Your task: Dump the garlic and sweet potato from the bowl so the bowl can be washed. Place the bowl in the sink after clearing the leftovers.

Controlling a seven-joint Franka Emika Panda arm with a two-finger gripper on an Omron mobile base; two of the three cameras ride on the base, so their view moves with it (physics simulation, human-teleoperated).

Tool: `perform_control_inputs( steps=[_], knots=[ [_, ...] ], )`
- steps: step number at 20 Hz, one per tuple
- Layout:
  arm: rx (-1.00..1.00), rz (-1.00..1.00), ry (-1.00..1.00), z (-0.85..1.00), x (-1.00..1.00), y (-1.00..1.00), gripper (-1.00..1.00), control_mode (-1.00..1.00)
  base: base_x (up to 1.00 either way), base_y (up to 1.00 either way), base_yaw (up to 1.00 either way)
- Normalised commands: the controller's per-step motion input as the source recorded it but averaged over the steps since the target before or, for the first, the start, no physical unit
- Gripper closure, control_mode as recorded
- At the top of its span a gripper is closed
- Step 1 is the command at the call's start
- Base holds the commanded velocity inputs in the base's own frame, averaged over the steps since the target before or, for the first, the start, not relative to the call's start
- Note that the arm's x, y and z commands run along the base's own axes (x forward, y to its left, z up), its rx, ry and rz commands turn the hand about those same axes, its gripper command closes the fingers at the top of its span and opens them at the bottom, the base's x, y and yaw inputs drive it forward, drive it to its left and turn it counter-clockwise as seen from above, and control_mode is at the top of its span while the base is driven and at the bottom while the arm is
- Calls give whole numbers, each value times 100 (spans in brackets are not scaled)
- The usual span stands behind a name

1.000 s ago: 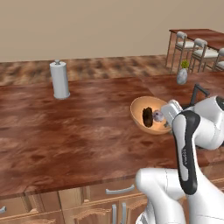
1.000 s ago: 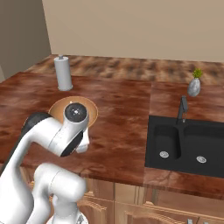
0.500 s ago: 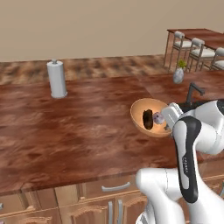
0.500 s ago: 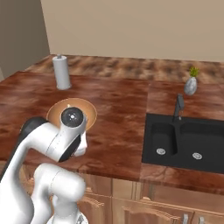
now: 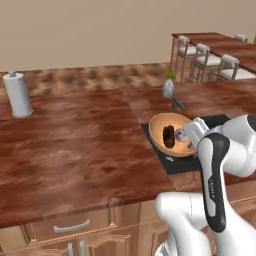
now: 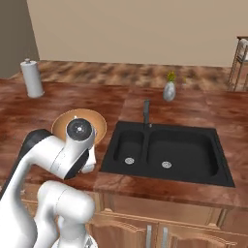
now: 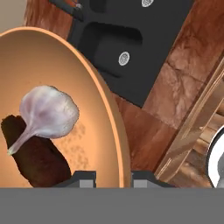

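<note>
While held aloft, bowl [image 7: 61, 100] contains garlic [image 7: 46, 113] and sweet potato [image 7: 37, 157].

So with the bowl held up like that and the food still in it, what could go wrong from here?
The gripper pinches only the rim of the bowl, so it might slip or swing. The bowl is tilted, with the garlic and sweet potato loose inside; they could roll out early. The sink is close, so they might land in a basin instead of being dumped elsewhere.

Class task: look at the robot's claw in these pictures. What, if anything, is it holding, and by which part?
The claw holds the bowl by its rim, one finger on each side of the wall. The garlic and sweet potato lie inside.
</note>
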Motion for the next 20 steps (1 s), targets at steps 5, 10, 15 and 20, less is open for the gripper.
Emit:
perform_control_inputs(
  steps=[5, 10, 15, 20],
  knots=[
    [0, 0, 0, 0, 0, 0, 100, 100, 0, -100, -8],
    [0, 0, 0, 0, 0, 0, 100, 100, 0, -97, -7],
    [0, 0, 0, 0, 0, 0, 100, 100, 3, -70, -5],
    [0, 0, 0, 0, 0, 0, 100, 100, 25, -30, -3]
  ],
)
